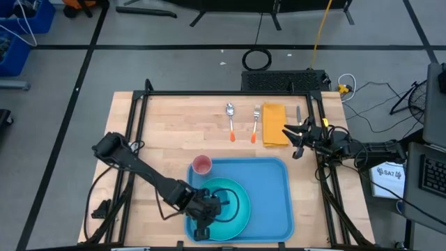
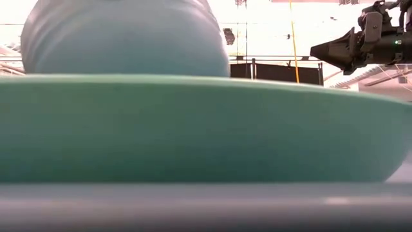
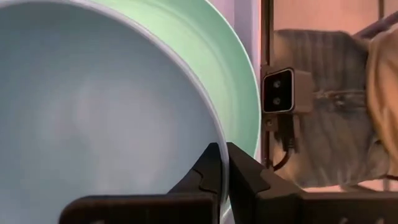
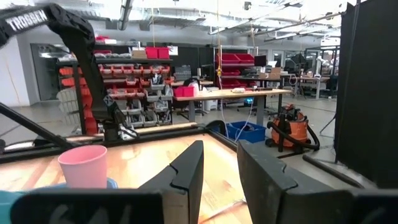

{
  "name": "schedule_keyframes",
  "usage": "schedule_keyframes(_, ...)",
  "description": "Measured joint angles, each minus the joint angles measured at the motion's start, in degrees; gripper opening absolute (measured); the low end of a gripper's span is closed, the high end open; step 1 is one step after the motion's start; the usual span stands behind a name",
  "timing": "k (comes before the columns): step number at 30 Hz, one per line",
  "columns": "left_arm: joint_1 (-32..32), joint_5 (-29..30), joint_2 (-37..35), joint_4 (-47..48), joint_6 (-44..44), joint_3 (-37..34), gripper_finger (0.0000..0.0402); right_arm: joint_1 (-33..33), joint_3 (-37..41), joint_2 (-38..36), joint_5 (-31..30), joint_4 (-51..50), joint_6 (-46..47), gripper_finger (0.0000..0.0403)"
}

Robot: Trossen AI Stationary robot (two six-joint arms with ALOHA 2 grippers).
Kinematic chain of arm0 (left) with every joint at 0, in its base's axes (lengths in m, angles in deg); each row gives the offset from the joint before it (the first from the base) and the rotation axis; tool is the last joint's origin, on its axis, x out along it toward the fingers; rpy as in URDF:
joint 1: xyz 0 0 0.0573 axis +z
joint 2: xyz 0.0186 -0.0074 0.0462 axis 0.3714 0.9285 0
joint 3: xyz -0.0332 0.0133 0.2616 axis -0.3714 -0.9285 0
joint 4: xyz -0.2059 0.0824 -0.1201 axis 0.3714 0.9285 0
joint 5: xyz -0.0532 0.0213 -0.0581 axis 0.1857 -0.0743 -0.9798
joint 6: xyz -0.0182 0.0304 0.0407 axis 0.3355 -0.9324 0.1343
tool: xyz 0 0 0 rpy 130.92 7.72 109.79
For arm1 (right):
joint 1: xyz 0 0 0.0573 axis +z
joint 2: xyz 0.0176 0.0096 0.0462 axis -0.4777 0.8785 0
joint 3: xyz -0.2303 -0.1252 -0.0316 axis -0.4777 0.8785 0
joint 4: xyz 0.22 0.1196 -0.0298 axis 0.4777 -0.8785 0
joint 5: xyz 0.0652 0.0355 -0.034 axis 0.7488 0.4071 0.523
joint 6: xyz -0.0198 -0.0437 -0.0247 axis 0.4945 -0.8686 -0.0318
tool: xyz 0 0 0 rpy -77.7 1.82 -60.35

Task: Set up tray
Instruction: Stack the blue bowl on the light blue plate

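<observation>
Left gripper at the desk's near edge, jaws closed on rim of pale blue bowl over teal plate, on tray, pink cup beside, right gripper parted, empty, near orange napkin, "TROSSEN" readable on left arm.

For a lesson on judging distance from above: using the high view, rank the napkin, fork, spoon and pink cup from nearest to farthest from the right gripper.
From the right gripper:
1. Napkin, just beside it, at the table's right.
2. Fork, left of the napkin.
3. Spoon, left of the fork.
4. Pink cup, at the tray's corner, farthest left.
</observation>
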Motion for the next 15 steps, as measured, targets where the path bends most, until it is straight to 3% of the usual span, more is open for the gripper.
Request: schedule_keyframes(15,0.17,-3.44,4.94,-0.18,-0.04,1.47,0.001,0.0,0.0,0.31,0.02,0.04,0.0,0.0089)
